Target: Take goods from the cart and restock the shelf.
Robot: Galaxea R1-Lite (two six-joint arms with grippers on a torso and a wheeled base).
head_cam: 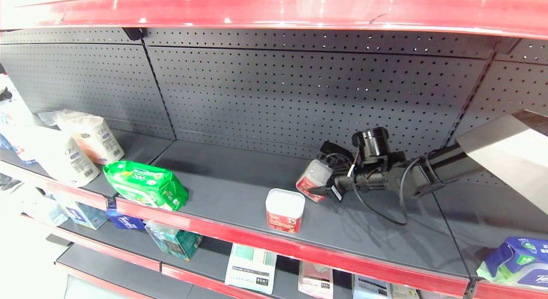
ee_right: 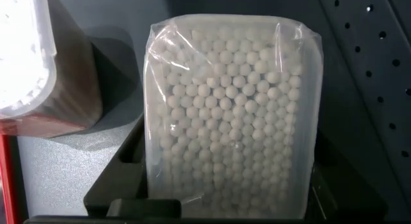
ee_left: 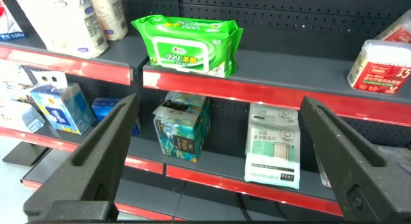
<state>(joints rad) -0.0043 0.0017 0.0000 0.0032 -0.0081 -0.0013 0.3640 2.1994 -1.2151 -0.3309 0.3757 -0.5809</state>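
My right gripper is opening around a clear box of cotton swabs with a red label, tilted just above the grey shelf board. In the right wrist view the tilted box sits between the dark fingers. A second, matching swab box stands upright near the shelf's red front edge, beside the tilted one. My left gripper is open with nothing in it, facing the lower shelves below that level.
A green wipes pack and white paper rolls lie on the shelf's left. A blue tissue pack sits at the far right. Boxed goods fill the shelf below. Bare board lies behind and right of the standing box.
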